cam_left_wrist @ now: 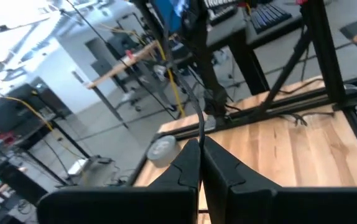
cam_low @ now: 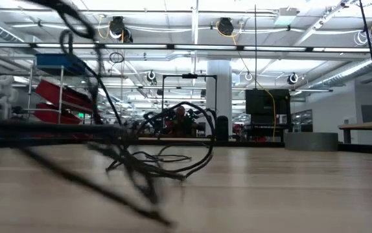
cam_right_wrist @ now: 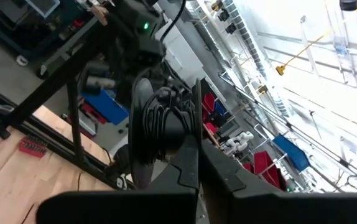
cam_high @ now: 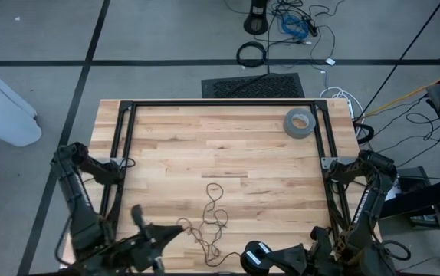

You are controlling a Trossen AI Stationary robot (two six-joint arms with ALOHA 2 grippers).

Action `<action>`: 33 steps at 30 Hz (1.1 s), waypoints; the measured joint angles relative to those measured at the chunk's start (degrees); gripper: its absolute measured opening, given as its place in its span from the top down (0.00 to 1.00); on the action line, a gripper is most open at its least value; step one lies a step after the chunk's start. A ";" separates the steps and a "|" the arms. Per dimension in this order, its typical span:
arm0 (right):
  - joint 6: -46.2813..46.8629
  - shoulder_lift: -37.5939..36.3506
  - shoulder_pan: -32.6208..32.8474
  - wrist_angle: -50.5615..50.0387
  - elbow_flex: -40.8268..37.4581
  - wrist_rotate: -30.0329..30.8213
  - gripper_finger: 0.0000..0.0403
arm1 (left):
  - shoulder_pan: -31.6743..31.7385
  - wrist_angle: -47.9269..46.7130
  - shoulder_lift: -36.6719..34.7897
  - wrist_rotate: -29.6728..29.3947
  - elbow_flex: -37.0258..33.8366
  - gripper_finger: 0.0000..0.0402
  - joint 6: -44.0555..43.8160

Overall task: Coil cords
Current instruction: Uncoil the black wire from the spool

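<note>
The cords lie in a loose tangle on the table, just right of the left gripper, which pinches 1 strand, likely to anchor it; the right gripper, closed on a black spool, waits beyond the tangle

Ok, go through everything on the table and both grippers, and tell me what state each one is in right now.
cord: uncoiled, lying in a loose tangle on the table near its front edge.
tape roll: lying flat near the far right corner, apart from the cord.
left gripper: shut, with the thin black cord running up from between its fingertips.
right gripper: shut, at the front edge right of the cord, holding a black spool.
</note>
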 joint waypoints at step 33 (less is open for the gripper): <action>5.11 0.00 -8.25 -7.91 0.02 1.20 1.00 | -1.80 37.62 4.95 39.19 0.02 0.97 22.51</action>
